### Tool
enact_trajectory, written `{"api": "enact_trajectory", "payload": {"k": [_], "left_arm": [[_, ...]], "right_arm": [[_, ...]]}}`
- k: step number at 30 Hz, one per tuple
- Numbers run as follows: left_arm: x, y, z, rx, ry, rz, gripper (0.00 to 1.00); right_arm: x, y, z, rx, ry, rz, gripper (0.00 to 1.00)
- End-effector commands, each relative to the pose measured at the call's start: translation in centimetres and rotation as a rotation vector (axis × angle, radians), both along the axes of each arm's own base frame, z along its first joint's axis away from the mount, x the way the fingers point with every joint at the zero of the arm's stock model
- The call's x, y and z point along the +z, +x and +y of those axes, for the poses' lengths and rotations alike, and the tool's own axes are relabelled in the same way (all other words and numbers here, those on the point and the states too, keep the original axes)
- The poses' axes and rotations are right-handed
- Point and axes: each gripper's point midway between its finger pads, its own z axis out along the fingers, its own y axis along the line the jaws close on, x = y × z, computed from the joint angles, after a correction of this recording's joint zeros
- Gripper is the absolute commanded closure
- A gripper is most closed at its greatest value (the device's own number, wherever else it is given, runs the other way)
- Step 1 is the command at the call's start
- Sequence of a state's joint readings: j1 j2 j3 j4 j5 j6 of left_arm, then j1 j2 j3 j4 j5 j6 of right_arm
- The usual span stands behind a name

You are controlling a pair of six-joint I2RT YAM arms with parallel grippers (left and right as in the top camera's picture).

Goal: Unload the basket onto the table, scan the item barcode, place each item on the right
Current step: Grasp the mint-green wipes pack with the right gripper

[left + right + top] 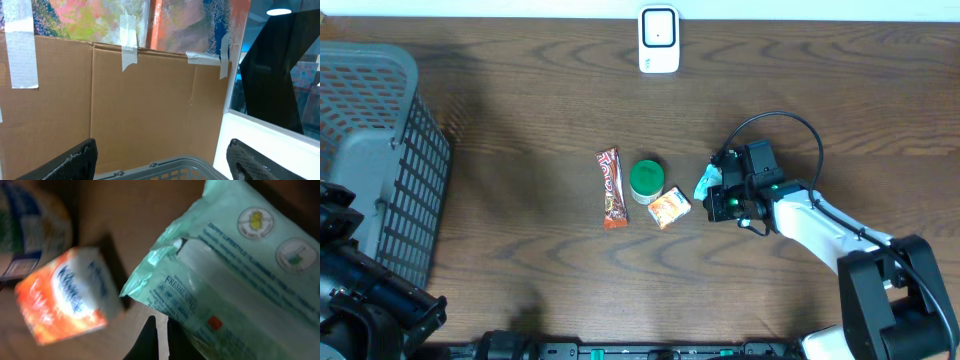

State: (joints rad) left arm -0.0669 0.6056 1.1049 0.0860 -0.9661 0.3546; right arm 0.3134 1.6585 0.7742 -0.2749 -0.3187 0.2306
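Note:
A pale green pack of wipes [235, 270] fills the right of the right wrist view, tilted, its lower edge lying against the outer side of one finger. My right gripper [162, 322] is shut, with only a thin slit between its fingers and nothing seen in it. From overhead the right gripper [720, 203] sits over the wipes pack [705, 183], hiding most of it. The white scanner [659, 40] stands at the table's far edge. My left gripper [162, 150] hangs open and empty above the basket rim [185, 162].
Left of the wipes lie an orange tissue pack [669, 208], a green-lidded jar [646, 180] and a candy bar [610, 188]. A grey mesh basket [380, 150] fills the left side. The left arm [360, 290] sits at the bottom left corner.

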Motion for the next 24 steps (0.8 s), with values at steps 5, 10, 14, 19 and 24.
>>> {"api": "enact_trajectory", "payload": {"k": [5, 10, 14, 19, 24], "left_arm": [[0.2, -0.3, 0.0, -0.012, -0.008, -0.032, 0.17], [0.1, -0.2, 0.0, -0.015, -0.013, -0.033, 0.17], [0.0, -0.2, 0.0, -0.016, -0.014, -0.033, 0.17], [0.0, -0.2, 0.0, -0.016, -0.014, -0.033, 0.17], [0.0, -0.2, 0.0, -0.019, -0.020, -0.039, 0.17]], "right_arm": [[0.7, 2.8, 0.1, -0.062, -0.003, -0.100, 0.93], [2.5, 5.6, 0.5, -0.159, 0.051, -0.188, 0.98], [4.8, 7.0, 0.6, -0.174, 0.074, -0.213, 0.99], [5.5, 7.3, -4.1, -0.299, -0.098, -0.169, 0.99], [4.3, 6.2, -10.2, -0.435, -0.279, -0.099, 0.99]]}}
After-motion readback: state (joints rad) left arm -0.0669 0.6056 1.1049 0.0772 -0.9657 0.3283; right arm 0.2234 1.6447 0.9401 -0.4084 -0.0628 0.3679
